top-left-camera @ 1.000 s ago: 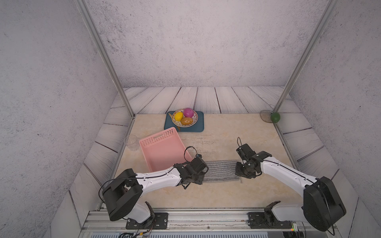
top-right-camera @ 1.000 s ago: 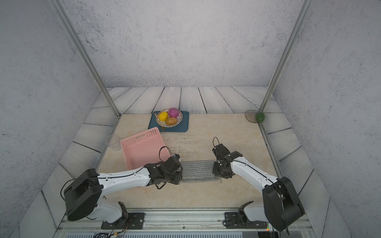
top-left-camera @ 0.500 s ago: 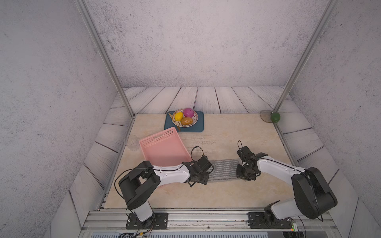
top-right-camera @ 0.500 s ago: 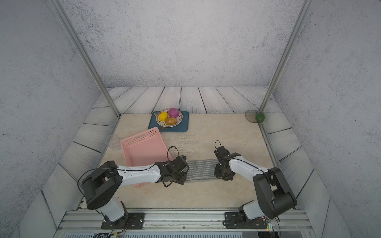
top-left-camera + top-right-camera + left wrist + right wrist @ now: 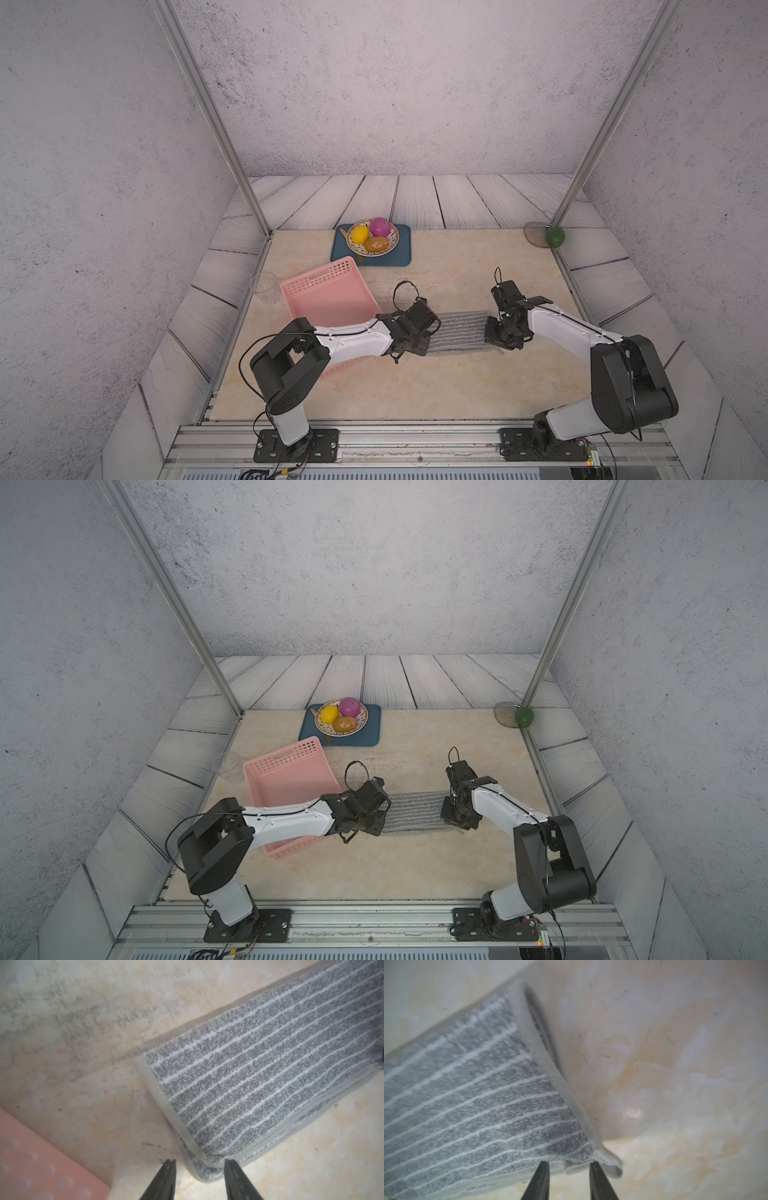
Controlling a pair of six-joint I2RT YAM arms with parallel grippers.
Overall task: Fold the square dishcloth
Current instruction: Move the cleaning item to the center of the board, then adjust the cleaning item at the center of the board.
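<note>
The square dishcloth [image 5: 457, 332] lies flat on the beige surface [image 5: 415, 390], near the front, between the two arms. It is grey with thin white stripes. It is folded into a long strip, and both wrist views show one layer on top of another.

The left end effector [image 5: 426, 349] points down at the strip's left end. In the left wrist view the left end effector [image 5: 199, 1162] has its two black fingers [image 5: 166, 1178] a bit apart. A corner of the dishcloth [image 5: 270, 1064] sits in the gap between them, but they are not squeezing it. It holds nothing.

The right end effector [image 5: 500, 338] points down at the strip's right end. In the right wrist view the right end effector [image 5: 569, 1163] also has its fingers [image 5: 538, 1180] a bit apart. Their tips touch the cloth's edge [image 5: 467, 1095], and a little curled corner sits just right of them. It is not pinched.

The pink basket [image 5: 328, 286] with little holes stands just left of the cloth, and the left arm reaches over it. A clear cup [image 5: 265, 286] stands beside the basket. Farther back is a blue tray [image 5: 401, 255] with a plate [image 5: 392, 240] of three fruits. A green ball [image 5: 555, 236] lies in the far right corner.
</note>
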